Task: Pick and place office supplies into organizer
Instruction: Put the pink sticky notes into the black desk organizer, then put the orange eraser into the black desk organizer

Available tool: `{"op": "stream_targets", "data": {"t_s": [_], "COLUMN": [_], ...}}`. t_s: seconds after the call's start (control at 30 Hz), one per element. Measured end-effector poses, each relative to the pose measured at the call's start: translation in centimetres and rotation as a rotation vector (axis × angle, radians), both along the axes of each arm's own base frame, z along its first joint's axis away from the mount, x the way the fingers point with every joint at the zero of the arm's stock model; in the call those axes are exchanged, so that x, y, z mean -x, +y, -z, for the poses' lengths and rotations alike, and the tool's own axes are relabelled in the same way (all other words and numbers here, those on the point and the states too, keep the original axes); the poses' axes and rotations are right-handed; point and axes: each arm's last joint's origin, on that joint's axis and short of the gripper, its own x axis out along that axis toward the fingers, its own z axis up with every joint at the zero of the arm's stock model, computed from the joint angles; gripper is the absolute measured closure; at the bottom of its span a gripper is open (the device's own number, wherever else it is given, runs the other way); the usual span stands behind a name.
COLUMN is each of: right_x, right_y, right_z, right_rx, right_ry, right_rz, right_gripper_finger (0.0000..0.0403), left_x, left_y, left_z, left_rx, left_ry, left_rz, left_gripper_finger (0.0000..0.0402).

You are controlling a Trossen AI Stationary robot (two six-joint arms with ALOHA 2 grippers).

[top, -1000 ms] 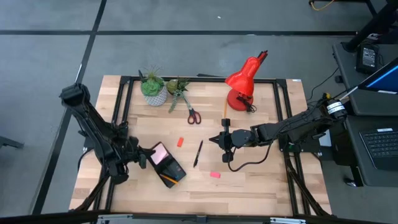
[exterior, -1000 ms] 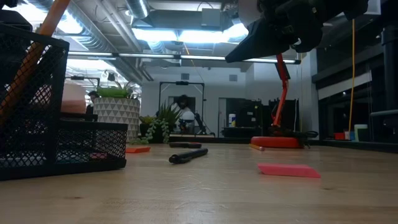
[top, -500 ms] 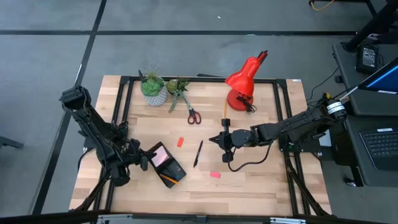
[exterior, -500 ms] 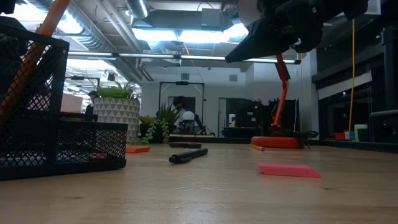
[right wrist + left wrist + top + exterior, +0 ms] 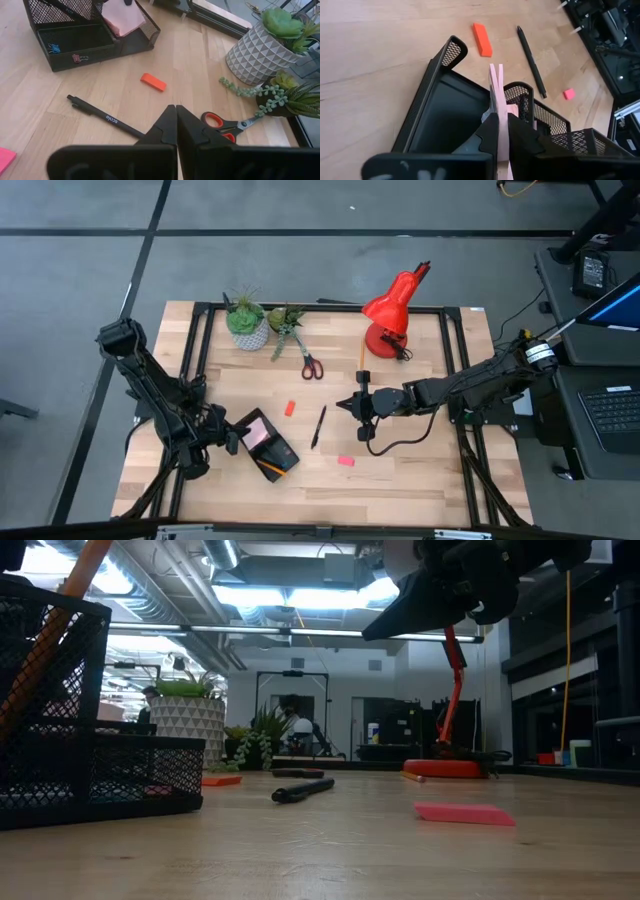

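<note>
Two left gripper (image 5: 499,131) fingers pinch the pink pad (image 5: 496,90) above the organizer (image 5: 440,107).

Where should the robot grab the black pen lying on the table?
Probably around the middle of the black pen, coming straight down from above. It lies flat and alone on the wood, so fingers can close across its thin barrel. The right hand hovers nearest.

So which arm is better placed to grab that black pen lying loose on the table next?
Probably the right. The right gripper, shut and empty, hovers just beside the black pen. The left gripper is over the organizer, shut on the pink sticky-note pad.
</note>
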Motion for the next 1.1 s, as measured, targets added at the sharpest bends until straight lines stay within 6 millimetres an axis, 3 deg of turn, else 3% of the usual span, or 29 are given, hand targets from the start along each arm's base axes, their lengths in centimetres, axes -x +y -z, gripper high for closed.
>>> {"op": "stream_targets", "data": {"t_s": [0.3,0.5,0.93,1.1], "right_x": [0.0,0.0,0.0,0.1], "right_y": [0.0,0.0,0.0,0.0], "right_z": [0.0,0.0,0.0,-0.9], "right_rx": [-0.001,-0.002,-0.001,-0.015], "right_ry": [0.0,0.0,-0.004,-0.053], "right_rz": [0.001,0.001,0.0,0.001], "right_gripper_finger": [0.0403,0.0403,0.0402,0.0402], "left_x": [-0.1,-0.4,-0.7,-1.2], "left_y": [0.1,0.4,0.9,1.2], "left_z": [0.0,-0.1,-0.7,-1.5], "left_rx": [0.025,-0.057,-0.335,-0.425], "left_ry": [-0.007,-0.016,-0.091,-0.073], "left_rz": [-0.022,-0.018,0.002,0.012], "left_gripper_finger": [0.0317,0.0294,0.0295,0.0297]}}
